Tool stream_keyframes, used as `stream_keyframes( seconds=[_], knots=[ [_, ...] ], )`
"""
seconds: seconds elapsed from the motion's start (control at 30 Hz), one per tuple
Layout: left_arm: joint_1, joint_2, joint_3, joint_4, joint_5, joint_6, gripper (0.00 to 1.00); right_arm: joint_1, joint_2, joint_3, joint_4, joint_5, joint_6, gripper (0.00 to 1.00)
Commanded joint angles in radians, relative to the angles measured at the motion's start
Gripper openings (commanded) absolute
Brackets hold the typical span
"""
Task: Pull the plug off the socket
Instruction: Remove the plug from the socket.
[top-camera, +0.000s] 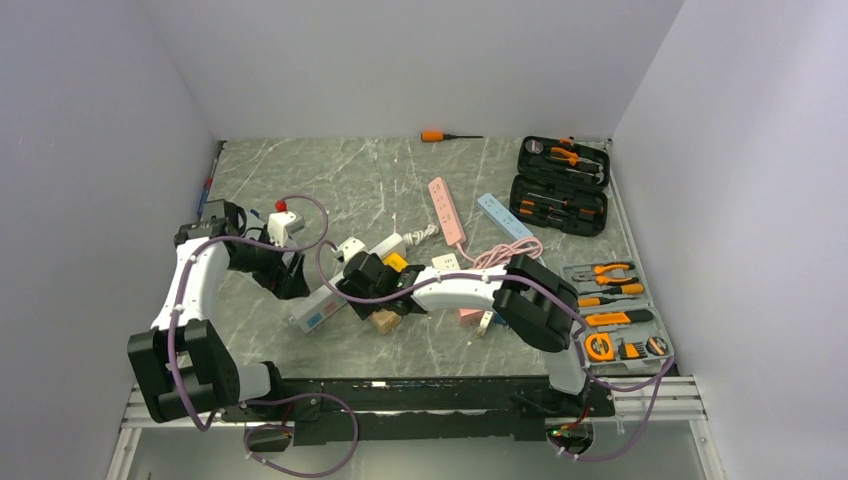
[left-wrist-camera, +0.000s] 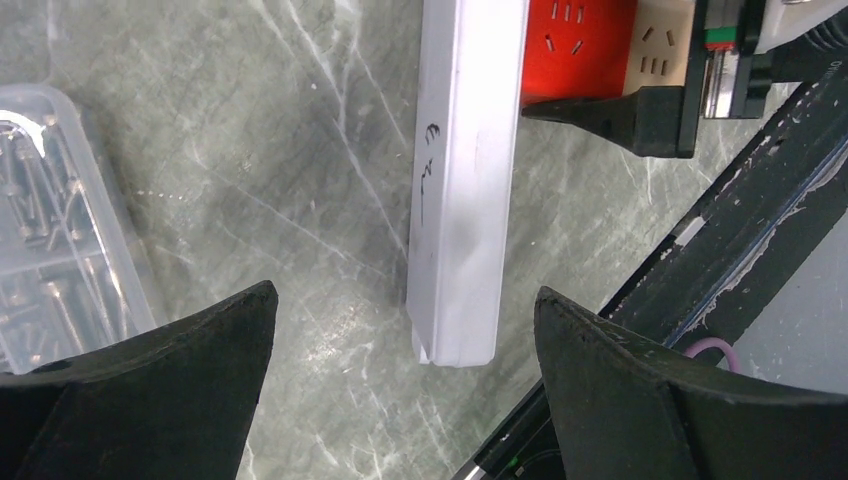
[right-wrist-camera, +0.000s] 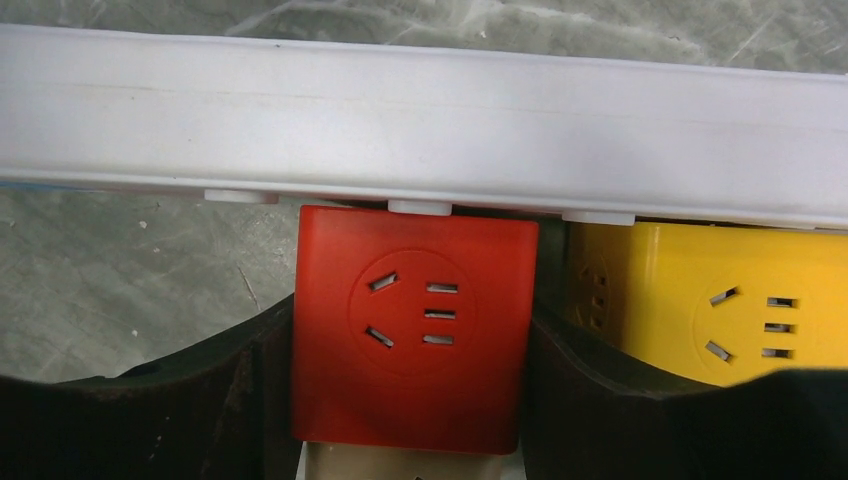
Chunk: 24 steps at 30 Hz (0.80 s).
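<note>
You see the whole tabletop (top-camera: 400, 180) from above; both wrist cameras sit close, sharing the strip (left-wrist-camera: 462, 200) and red cube (right-wrist-camera: 415, 330).

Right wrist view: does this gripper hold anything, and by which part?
Yes. The right gripper is closed on the red cube plug, with its fingers on the plug's two opposite side faces. The plug sits against the white power strip.

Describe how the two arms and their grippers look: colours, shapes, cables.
Both arms look alike: the left arm and right arm have white, rounded link shells between bulky black joint housings. A lilac cable loops along each. The left gripper and right gripper carry broad, matte black fingers with curved edges.
</note>
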Motion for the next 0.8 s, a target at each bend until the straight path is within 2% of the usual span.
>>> stream_keyframes(
  seconds=[0.0, 0.17, 0.33, 0.43, 0.57, 0.77],
  knots=[
    [-0.037, -0.036, -0.018, 0.039, 0.041, -0.002, 0.99, -0.005, 0.032, -0.006, 0.040, -0.022, 0.012, 0.60],
    [-0.076, -0.051, -0.043, 0.069, 0.038, -0.013, 0.99, -0.022, 0.036, -0.007, 0.047, -0.046, 0.031, 0.47],
    [-0.105, -0.057, -0.071, 0.107, 0.042, -0.026, 1.00, -0.069, -0.030, 0.011, 0.033, -0.058, 0.036, 0.20],
    [-0.122, -0.065, -0.092, 0.144, 0.038, -0.048, 0.99, -0.102, -0.089, 0.015, 0.035, -0.096, 0.044, 0.10],
    [-0.133, -0.082, -0.120, 0.207, 0.041, -0.086, 0.99, -0.119, -0.139, 0.015, 0.042, -0.120, 0.046, 0.04],
    [-0.164, -0.092, -0.137, 0.251, 0.038, -0.117, 1.00, -0.119, -0.159, 0.020, 0.053, -0.124, 0.064, 0.03]
  ],
)
